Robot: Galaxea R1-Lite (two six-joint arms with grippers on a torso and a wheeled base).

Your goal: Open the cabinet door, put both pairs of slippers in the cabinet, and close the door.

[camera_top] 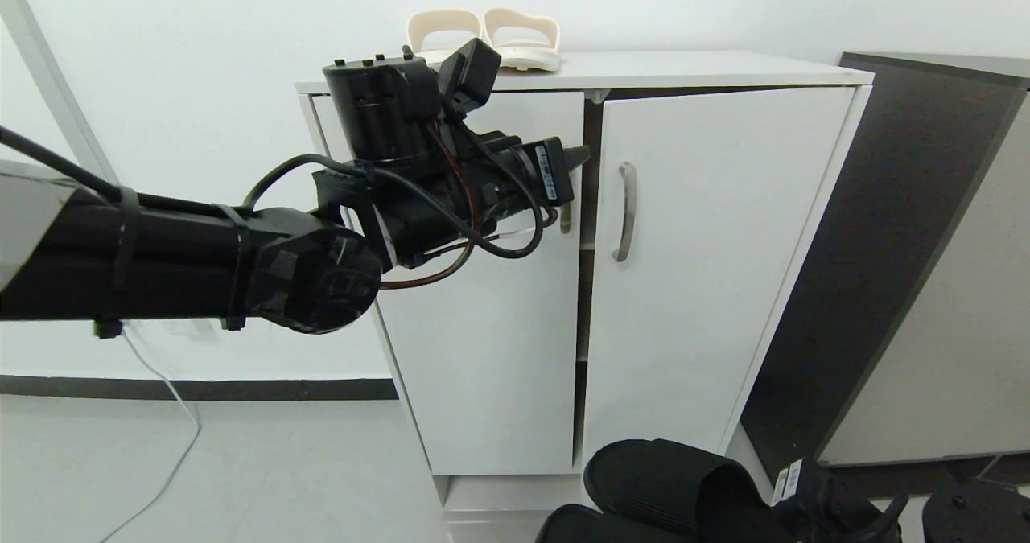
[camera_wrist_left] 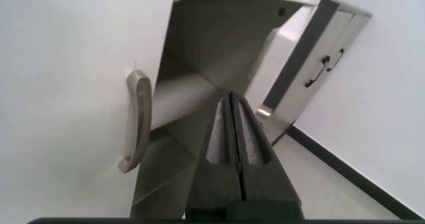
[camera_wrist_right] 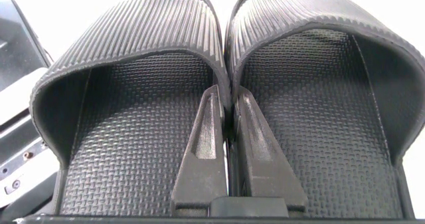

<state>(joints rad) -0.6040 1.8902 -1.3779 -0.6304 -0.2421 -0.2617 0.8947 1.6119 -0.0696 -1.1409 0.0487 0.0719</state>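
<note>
The white cabinet point(camera_top: 724, 68) has two doors, and its right door point(camera_top: 491, 350) stands slightly ajar with a dark gap beside the left door point(camera_top: 708, 269). My left gripper point(camera_top: 581, 157) is shut and empty, with its tips at the left door's free edge, just past the curved handle point(camera_wrist_left: 136, 121). The left wrist view shows the shut left gripper point(camera_wrist_left: 232, 108) pointing into the gap, with an inner shelf point(camera_wrist_left: 179, 94) behind. Beige slippers point(camera_top: 483, 38) lie on top of the cabinet. Black slippers point(camera_top: 660, 483) hang low in front of it. My right gripper point(camera_wrist_right: 226, 98) is shut on their two inner walls.
A dark grey cabinet point(camera_top: 885, 245) stands right of the white one, close to its side. A thin cable point(camera_top: 173, 446) runs down onto the floor at the left. The floor to the left of the cabinet is open.
</note>
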